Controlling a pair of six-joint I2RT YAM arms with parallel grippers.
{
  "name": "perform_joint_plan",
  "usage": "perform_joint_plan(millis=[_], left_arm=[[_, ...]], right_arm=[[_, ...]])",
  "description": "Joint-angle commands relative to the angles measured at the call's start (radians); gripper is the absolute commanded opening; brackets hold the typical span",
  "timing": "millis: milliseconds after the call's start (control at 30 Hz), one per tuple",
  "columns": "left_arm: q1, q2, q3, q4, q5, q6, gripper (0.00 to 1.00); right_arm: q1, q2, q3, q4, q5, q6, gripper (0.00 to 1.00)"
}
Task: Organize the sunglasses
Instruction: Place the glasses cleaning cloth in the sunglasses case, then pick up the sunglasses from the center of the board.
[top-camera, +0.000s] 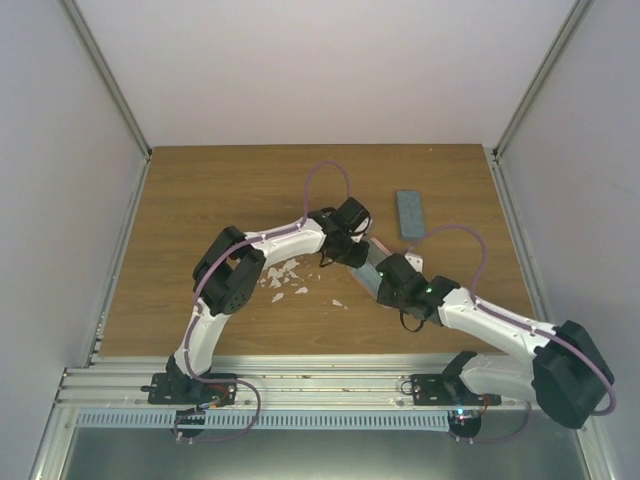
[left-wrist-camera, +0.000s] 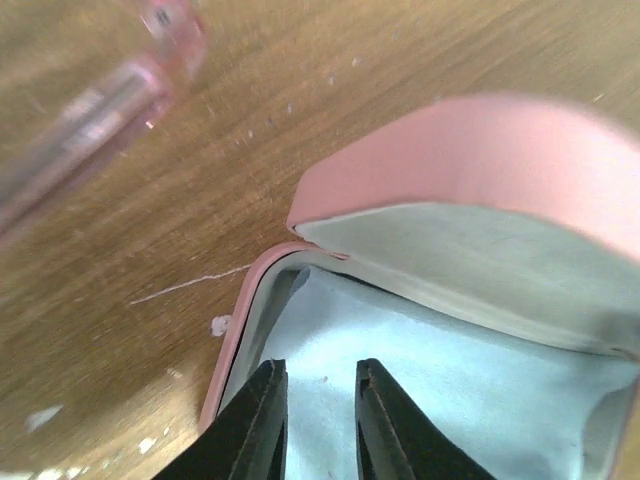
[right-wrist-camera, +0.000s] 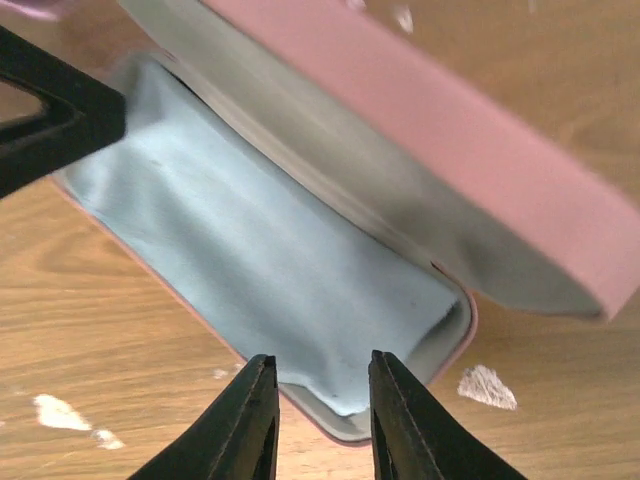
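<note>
An oblong pink case lies open on the wooden table, with a light blue cloth spread inside it. My left gripper is open, its tips just above the cloth at one end of the case. My right gripper is open at the other end, over the case rim and the cloth's edge. A blurred pink-framed pair of sunglasses lies on the table beyond the case. The dark pair is out of view. From above, both grippers meet over the case.
A shut blue-grey case lies on the table to the back right. White chips and scuffs mark the wood near the left arm. Metal posts and white walls close in the sides.
</note>
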Motion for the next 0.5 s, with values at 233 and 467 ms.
perform_joint_plan(millis=[233, 467], left_arm=[[0.198, -0.339, -0.242, 0.154, -0.074, -0.061, 0.38], [0.312, -0.283, -0.259, 0.171, 0.015, 0.02, 0.42]], right_arm=[[-0.021, -0.155, 0.089, -0.062, 0.071, -0.073, 0.39], [-0.022, -0.151, 0.092, -0.047, 0.041, -0.104, 0.46]])
